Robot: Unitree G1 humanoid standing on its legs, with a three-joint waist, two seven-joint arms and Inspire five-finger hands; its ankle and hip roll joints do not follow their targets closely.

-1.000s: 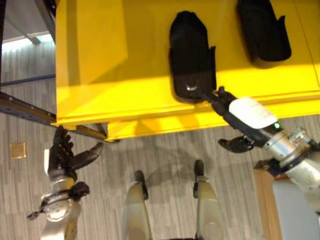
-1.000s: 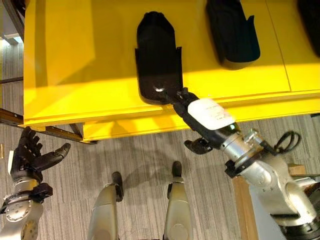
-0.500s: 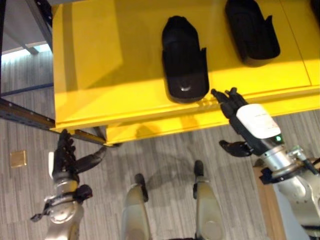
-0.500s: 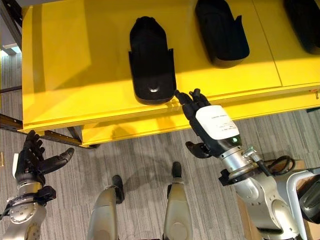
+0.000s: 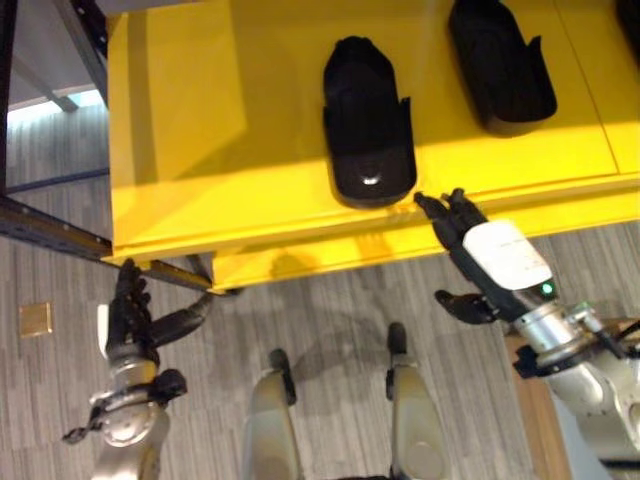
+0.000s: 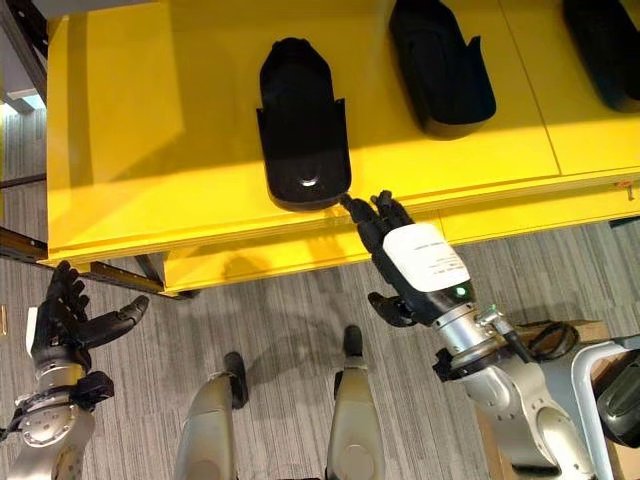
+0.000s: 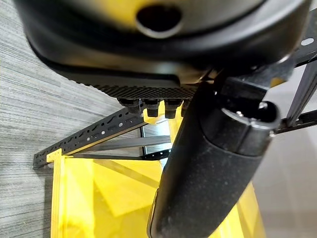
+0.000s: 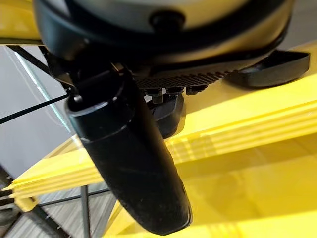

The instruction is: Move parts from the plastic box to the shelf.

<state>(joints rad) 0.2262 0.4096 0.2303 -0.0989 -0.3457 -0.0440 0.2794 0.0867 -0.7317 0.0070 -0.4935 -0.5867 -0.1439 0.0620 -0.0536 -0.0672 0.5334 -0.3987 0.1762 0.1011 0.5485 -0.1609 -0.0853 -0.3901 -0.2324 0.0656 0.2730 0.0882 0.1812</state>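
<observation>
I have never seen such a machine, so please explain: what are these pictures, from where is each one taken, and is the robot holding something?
This is a humanoid robot with two arms and dark hands. Two pictures come from a stereo camera on its head, looking down; the other two come from cameras on its wrists, very close to each hand. Before it stands a yellow shelf with black parts lying on top; the nearest black part lies close to the front edge, with another black part beside it. The right hand reaches toward the shelf's front edge, its fingertips near the nearest part, fingers straight, holding nothing. The left hand hangs low over the floor, open and empty too.
</observation>
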